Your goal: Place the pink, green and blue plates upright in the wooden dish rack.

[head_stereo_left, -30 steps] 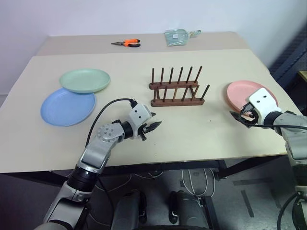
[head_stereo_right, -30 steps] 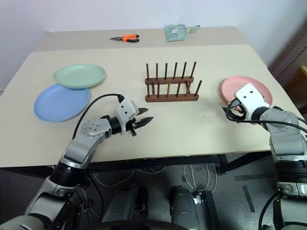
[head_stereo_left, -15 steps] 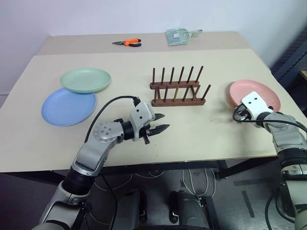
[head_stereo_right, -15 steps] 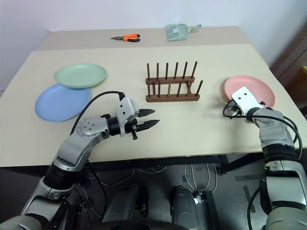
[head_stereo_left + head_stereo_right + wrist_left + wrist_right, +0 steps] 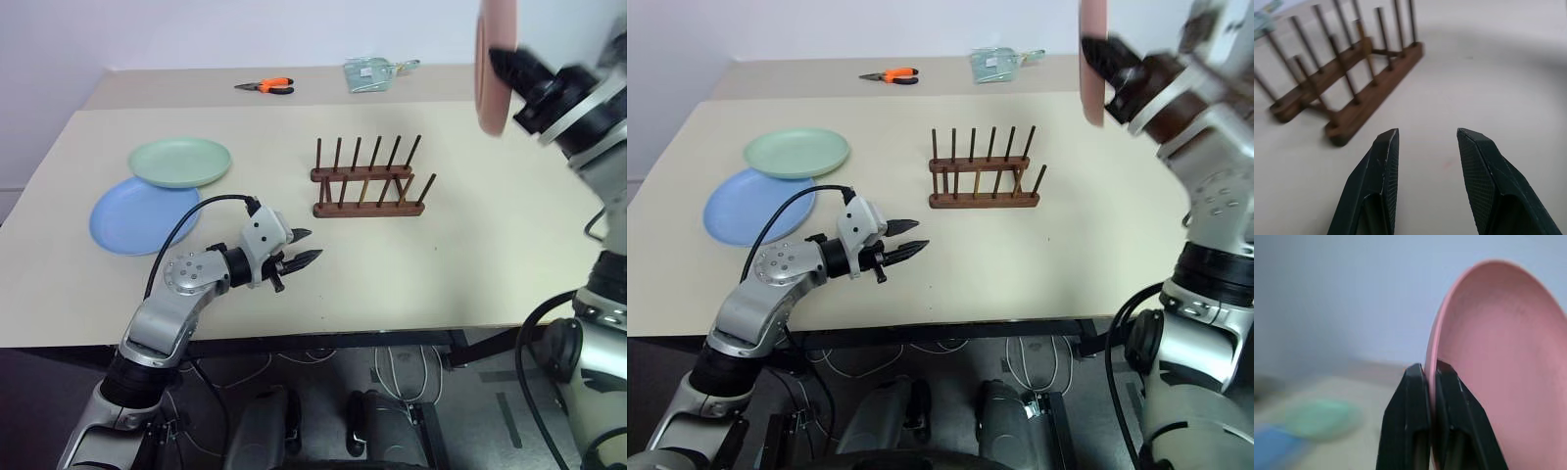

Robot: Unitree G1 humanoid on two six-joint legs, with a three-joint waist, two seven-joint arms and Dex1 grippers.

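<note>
The right end effector [image 5: 1432,382] pinches the stiff, light, probably slick pink plate [image 5: 1498,372] by its rim, while the left end effector [image 5: 1425,147] hangs released.

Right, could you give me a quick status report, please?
Right hand shut on round pink plate, raised on edge. Left hand open, empty. Dark wooden peg rack holds nothing.

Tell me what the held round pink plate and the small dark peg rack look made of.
Round pink plate: likely matte plastic or melamine, with even colour, a thin rim and no glare. Small dark peg rack: stained wood, brown with thin dowel pegs.
</note>
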